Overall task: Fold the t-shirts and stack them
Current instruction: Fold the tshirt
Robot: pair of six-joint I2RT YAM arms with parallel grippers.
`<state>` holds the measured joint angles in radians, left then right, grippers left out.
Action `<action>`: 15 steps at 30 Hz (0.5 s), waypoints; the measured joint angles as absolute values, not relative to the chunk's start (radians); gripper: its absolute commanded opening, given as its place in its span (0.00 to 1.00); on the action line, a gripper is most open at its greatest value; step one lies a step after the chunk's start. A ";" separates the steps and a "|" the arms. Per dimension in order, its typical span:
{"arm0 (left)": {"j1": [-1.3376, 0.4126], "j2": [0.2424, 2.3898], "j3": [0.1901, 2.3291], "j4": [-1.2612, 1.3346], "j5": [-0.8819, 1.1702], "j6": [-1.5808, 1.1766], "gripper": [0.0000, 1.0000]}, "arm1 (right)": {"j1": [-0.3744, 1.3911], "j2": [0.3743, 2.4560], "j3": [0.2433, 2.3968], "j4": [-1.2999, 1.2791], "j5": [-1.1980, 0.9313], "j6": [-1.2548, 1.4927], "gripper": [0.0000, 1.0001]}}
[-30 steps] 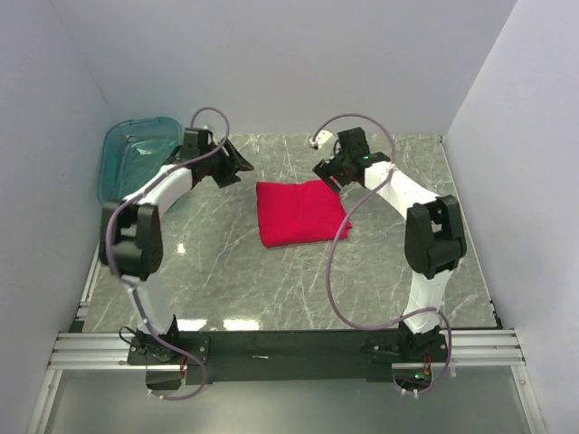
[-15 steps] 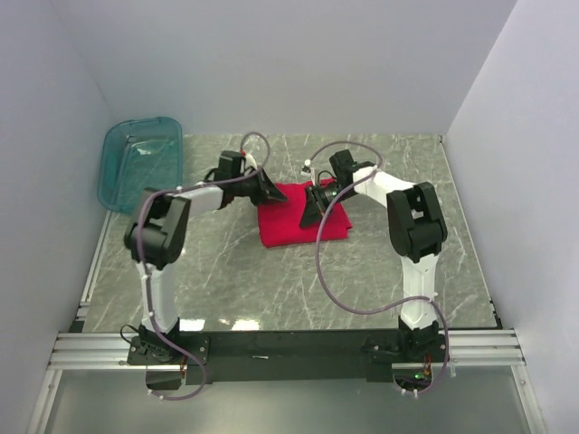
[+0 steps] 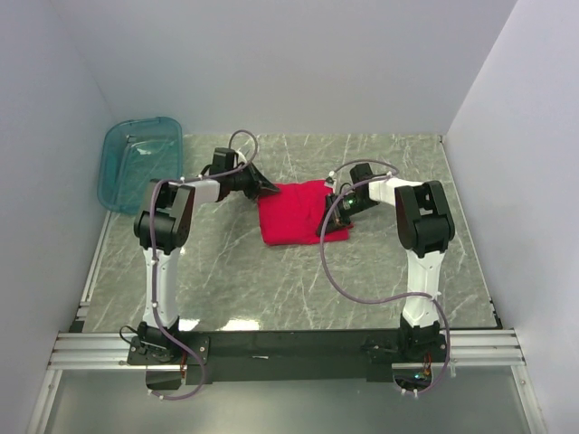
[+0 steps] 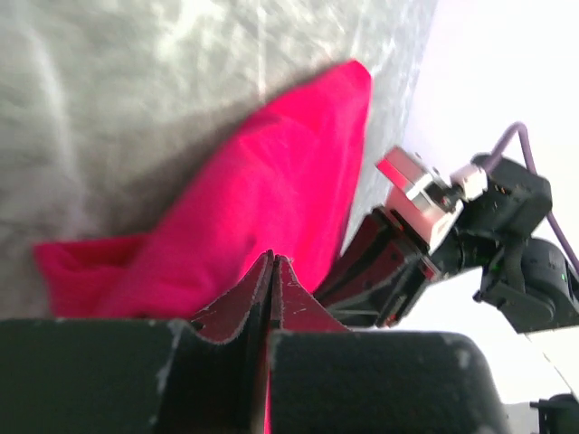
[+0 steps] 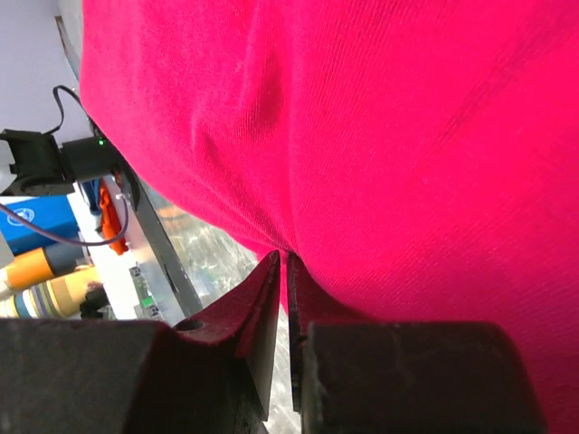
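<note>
Folded bright red t-shirt (image 3: 294,214)

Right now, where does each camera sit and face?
Top external: high behind, looking down on the grey marbled table; left arm and right arm show.
Left wrist: on the left arm, looking past the left claw at the folded bright red cotton t-shirt.
Right wrist: behind the right claw, close on that t-shirt.
All three share the t-shirt.
</note>
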<state>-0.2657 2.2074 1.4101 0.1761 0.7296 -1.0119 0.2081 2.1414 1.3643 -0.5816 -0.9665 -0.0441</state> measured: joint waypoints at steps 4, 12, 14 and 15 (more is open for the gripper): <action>-0.249 2.237 1.421 0.169 0.706 -1.016 0.07 | 0.207 2.129 1.363 -0.590 -0.957 -0.050 0.20; -0.231 2.149 1.414 0.102 0.645 -0.901 0.36 | 0.194 1.925 1.381 -0.691 -0.794 -0.184 0.68; -0.234 2.050 1.380 0.076 0.566 -0.832 0.45 | 0.177 1.832 1.374 -0.664 -0.714 -0.191 0.84; -0.238 1.954 1.341 0.072 0.508 -0.785 0.50 | 0.169 1.793 1.366 -0.645 -0.670 -0.182 0.85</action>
<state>-0.2382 1.9537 1.3411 0.0715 0.5076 -0.7849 0.1688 1.7931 1.3659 -0.6445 -0.6701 -0.1822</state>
